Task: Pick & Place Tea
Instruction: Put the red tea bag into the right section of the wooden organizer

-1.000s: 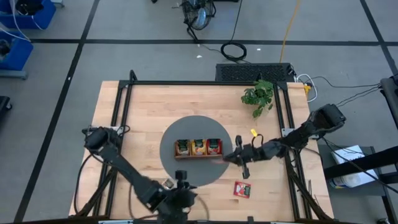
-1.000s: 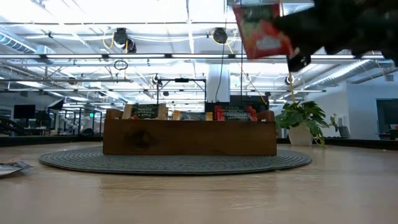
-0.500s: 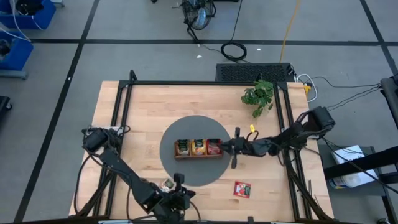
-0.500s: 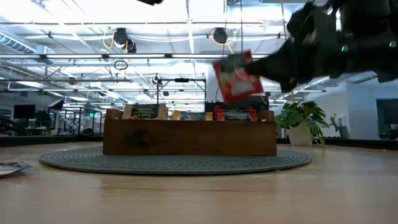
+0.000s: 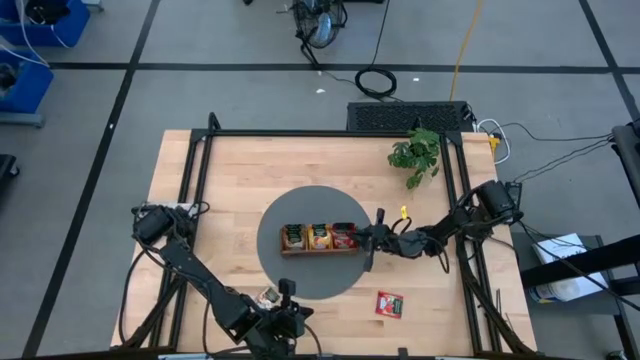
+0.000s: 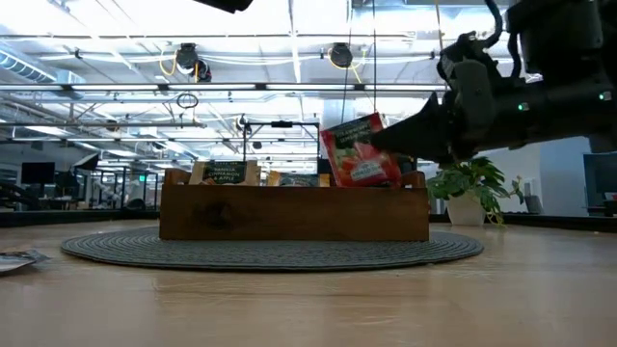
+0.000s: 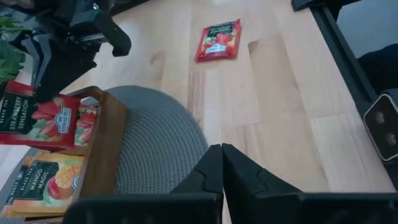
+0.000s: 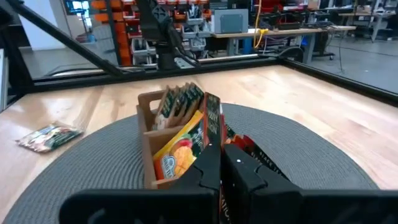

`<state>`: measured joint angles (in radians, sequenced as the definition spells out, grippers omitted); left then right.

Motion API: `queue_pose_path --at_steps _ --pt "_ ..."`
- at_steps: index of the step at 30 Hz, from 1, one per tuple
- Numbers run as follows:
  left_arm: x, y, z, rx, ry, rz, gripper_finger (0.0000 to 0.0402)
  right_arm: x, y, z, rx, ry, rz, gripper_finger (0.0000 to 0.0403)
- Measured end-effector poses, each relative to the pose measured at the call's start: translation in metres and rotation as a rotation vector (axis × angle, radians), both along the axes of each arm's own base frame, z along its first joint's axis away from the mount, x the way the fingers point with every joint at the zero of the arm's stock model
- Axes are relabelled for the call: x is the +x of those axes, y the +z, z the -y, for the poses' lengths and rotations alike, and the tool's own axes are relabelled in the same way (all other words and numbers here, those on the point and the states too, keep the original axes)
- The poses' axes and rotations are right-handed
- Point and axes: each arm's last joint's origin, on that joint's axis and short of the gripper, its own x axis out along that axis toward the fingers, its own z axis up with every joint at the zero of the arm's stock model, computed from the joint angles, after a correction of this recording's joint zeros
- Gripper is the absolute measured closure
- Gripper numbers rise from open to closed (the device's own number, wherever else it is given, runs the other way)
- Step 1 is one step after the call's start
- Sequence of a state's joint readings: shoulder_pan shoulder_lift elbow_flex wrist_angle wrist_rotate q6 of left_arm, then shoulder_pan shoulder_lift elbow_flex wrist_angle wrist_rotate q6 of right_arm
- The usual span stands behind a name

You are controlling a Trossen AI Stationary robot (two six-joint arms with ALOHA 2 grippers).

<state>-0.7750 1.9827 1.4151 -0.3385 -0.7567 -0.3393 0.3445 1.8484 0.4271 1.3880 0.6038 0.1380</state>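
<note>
The wooden table point(image 5: 230, 180) carries a round grey mat point(image 5: 275, 262) near its middle, and on that mat sits the brown wooden tray point(image 6: 289, 214), its long side running across the table between the two arms. Its three compartments hold upright sachets: tan-and-green ones at the left arm's end, orange ones in the middle, red ones at the right arm's end.

The right arm reaches in low from its side of the table, and the right gripper point(image 5: 366, 241) is clamped on a red sachet point(image 6: 360, 151). That sachet hangs on edge just above the tray's red compartment, label end up, leaning a little off vertical, with its lower edge at about the tray's rim.

The left gripper point(image 7: 221, 163) sits at the near edge of the table, off the mat, fingers pressed together with nothing between them.

Another red sachet point(image 5: 389, 304) lies flat on the bare wood beyond the mat on the right arm's side. A tan-and-green sachet point(image 5: 268, 296) lies flat beside the left gripper.
</note>
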Motion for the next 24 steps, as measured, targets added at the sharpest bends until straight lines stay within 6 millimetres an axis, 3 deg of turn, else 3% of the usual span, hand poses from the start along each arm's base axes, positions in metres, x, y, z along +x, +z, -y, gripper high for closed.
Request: queue_pose_path --at_steps 8,18,24 --pt "0.000 0.000 0.000 -0.007 0.005 0.001 0.0360 -0.004 -0.003 -0.007 -0.014 -0.041 -0.027 0.0403" --pt "0.000 0.000 0.000 -0.008 0.006 0.002 0.0355 -0.005 -0.010 -0.008 0.055 -0.029 -0.071 0.0402" --pt "0.001 0.000 -0.001 0.010 -0.005 -0.002 0.0355 -0.005 -0.009 -0.010 0.076 0.005 -0.066 0.0371"
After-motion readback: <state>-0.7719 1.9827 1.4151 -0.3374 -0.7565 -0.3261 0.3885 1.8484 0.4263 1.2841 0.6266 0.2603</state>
